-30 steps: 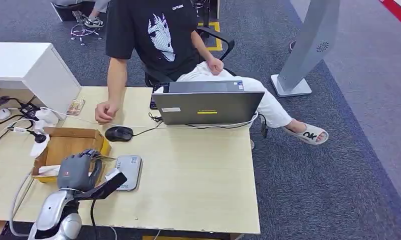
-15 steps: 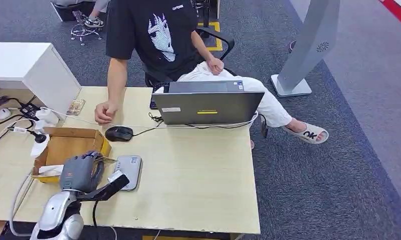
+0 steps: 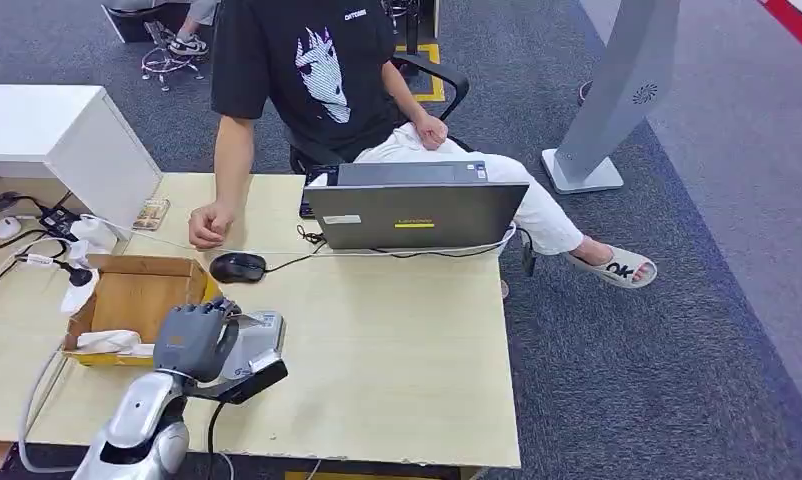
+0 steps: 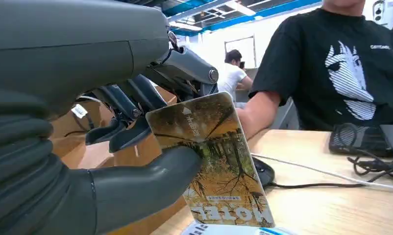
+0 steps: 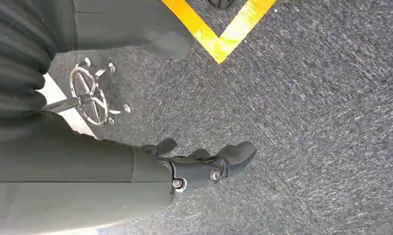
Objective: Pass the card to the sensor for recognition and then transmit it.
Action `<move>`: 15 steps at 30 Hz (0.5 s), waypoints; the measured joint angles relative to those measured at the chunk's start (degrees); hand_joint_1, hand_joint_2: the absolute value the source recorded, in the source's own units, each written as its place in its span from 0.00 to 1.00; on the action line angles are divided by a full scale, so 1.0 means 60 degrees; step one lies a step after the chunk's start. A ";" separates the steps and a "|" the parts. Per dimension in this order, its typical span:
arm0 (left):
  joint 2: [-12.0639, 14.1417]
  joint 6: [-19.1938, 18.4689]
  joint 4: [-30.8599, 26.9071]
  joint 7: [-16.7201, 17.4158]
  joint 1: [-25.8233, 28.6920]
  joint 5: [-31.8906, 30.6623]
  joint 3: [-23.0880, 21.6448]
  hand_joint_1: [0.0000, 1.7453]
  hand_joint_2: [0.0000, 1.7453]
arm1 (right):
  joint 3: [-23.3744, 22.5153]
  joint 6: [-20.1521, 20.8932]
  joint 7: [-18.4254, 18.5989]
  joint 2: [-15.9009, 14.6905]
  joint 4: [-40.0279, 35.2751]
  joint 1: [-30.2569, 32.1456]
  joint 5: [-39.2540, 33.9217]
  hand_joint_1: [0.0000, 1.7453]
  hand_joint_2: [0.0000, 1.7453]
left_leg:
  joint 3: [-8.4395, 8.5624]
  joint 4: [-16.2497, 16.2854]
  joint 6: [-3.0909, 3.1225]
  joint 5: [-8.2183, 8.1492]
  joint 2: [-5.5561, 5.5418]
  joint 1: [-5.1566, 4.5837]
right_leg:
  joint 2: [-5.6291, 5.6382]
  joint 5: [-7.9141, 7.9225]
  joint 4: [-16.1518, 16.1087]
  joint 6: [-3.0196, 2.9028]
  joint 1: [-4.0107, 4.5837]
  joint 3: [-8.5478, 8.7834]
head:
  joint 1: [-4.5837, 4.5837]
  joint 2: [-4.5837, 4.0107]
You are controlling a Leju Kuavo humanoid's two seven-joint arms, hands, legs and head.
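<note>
card pinched between thumb and fingers (over sensor)

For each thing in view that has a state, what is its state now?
Left robot hand: holds the card, above the sensor.
Card: pinched by thumb and fingers, tilted.
Sensor: flat on the table, partly under the hand.
Right robot hand: holds nothing, hangs over the floor.
Laptop: open.
Box: open.
</note>
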 joint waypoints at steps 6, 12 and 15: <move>0.0113 -0.0088 0.0179 0.0142 -0.0142 -0.0004 -0.0353 1.00 1.00 | 0.0000 -0.0004 -0.0004 0.0015 0.0015 -0.0001 0.0004 0.00 1.00 | 0.0000 0.0000 0.0000 0.0000 0.0000 0.0000 | 0.0000 0.0000 0.0000 0.0000 0.0000 0.0000 | -0.0004 0.0000; 0.0138 -0.0152 0.0346 0.0153 -0.0166 0.0000 -0.0451 1.00 1.00 | 0.0000 0.0000 0.0000 0.0018 0.0029 0.0000 0.0004 0.00 1.00 | -0.0001 0.0000 0.0000 0.0000 0.0001 0.0000 | 0.0001 0.0000 0.0000 0.0000 -0.0001 0.0000 | -0.0004 0.0000; 0.0171 -0.0365 0.0437 0.0160 -0.0185 0.0000 -0.0506 1.00 1.00 | 0.0000 0.0007 0.0000 0.0018 0.0047 0.0002 0.0004 0.00 1.00 | -0.0001 0.0000 0.0000 0.0000 0.0000 -0.0001 | 0.0000 0.0000 0.0000 0.0000 -0.0001 0.0001 | -0.0004 0.0000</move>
